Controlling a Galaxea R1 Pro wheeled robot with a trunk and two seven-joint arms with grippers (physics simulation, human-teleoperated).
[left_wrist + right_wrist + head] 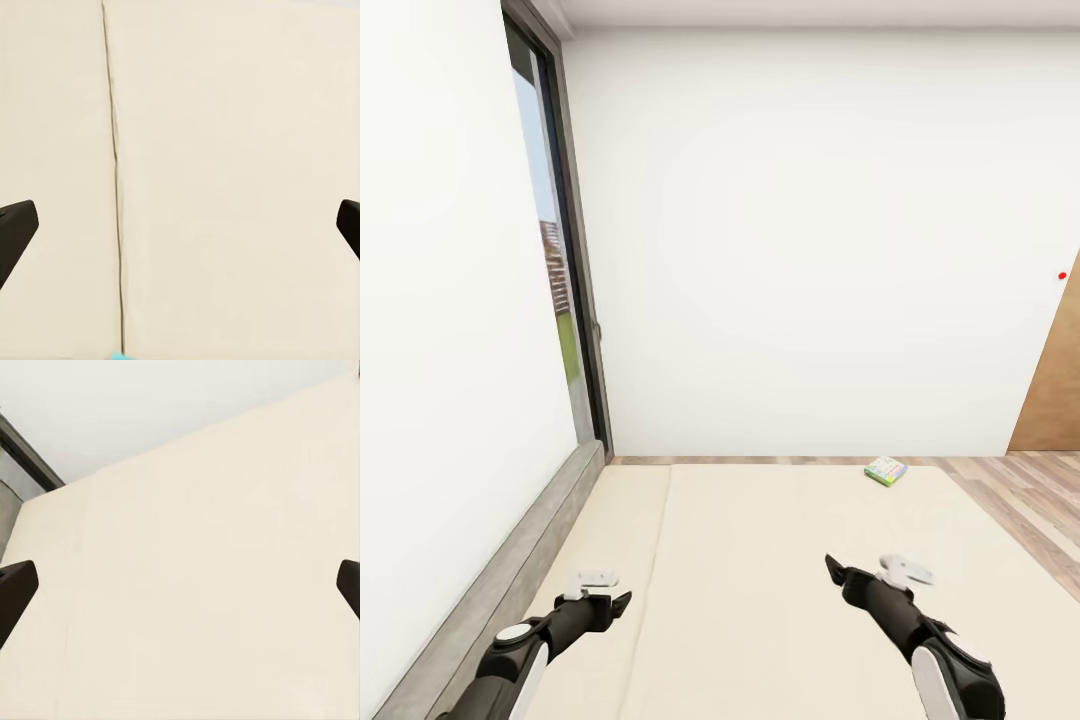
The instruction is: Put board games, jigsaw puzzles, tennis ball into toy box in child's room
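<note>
One board game (885, 470), a small flat box with a colourful lid, lies at the far right corner of the cream bed (760, 560). My left gripper (608, 606) hovers over the bed's near left part. In the left wrist view it (180, 232) is open, over bare cover with a seam (116, 187). My right gripper (838, 570) hangs over the bed's near right part, well short of the board game. Its wrist view shows it (180, 592) open above bare cover. A tiny cyan sliver (118, 355) peeks in at the left wrist picture's edge; I cannot tell what it is.
A tall window with a dark frame (575, 300) runs along the left wall, above a grey ledge (510, 570) beside the bed. A white wall (810, 250) stands behind the bed. Wood floor (1020, 490) and a brown door (1055, 390) lie to the right.
</note>
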